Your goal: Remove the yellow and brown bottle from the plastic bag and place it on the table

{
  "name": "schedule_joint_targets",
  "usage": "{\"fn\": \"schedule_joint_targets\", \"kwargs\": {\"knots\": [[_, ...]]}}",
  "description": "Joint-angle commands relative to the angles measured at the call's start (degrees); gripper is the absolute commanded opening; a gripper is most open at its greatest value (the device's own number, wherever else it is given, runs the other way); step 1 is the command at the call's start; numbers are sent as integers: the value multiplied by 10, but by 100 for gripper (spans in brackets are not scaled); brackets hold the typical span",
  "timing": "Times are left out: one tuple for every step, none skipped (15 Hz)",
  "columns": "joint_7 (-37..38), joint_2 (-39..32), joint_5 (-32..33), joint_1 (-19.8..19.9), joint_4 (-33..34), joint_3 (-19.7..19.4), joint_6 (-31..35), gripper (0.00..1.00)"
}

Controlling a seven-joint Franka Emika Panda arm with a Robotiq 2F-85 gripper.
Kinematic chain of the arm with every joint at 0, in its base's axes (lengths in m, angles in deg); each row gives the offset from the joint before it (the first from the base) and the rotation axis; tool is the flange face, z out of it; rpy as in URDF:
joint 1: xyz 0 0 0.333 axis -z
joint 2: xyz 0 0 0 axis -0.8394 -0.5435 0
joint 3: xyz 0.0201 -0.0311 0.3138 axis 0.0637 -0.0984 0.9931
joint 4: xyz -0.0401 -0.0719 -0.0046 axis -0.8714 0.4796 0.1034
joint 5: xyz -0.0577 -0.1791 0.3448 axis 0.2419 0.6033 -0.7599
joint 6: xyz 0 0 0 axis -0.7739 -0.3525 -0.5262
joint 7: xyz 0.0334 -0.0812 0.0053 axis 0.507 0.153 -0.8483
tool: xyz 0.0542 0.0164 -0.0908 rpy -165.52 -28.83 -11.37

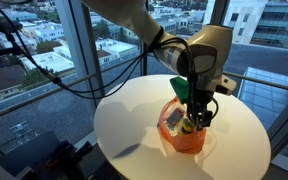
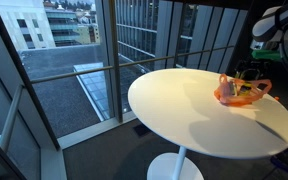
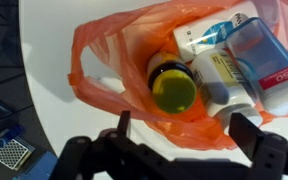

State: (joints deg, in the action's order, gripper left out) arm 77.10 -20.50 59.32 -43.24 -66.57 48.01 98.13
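Observation:
The yellow and brown bottle stands in the orange plastic bag, its yellow cap facing the wrist camera. My gripper is open, its two fingers spread wide just above the bag and to either side of the bottle, not touching it. In an exterior view my gripper hangs straight over the bag on the round white table. In an exterior view the bag sits near the table's far edge, the bottle small but visible inside it.
White boxes and a white bottle with red and blue print lie in the bag beside the yellow-capped bottle. The table stands by tall glass windows. Black cables hang behind the arm.

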Motion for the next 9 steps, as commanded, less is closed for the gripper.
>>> {"fn": "schedule_joint_targets", "kwargs": {"knots": [[-1, -4, -10, 4, 19, 0, -28, 100], [-3, -1, -10, 3, 16, 1, -30, 100], [-4, 1, -10, 2, 14, 1, -31, 100], [-5, 5, -9, 1, 8, 2, -29, 100], [-6, 6, -9, 0, 7, 2, -29, 100], [-7, 9, -8, -1, 4, 3, -28, 100], [-8, 11, -7, -2, 2, 3, -28, 100], [-8, 12, -7, -3, 1, 4, -27, 100], [-9, 13, -7, -5, -1, 5, -26, 100]]}}
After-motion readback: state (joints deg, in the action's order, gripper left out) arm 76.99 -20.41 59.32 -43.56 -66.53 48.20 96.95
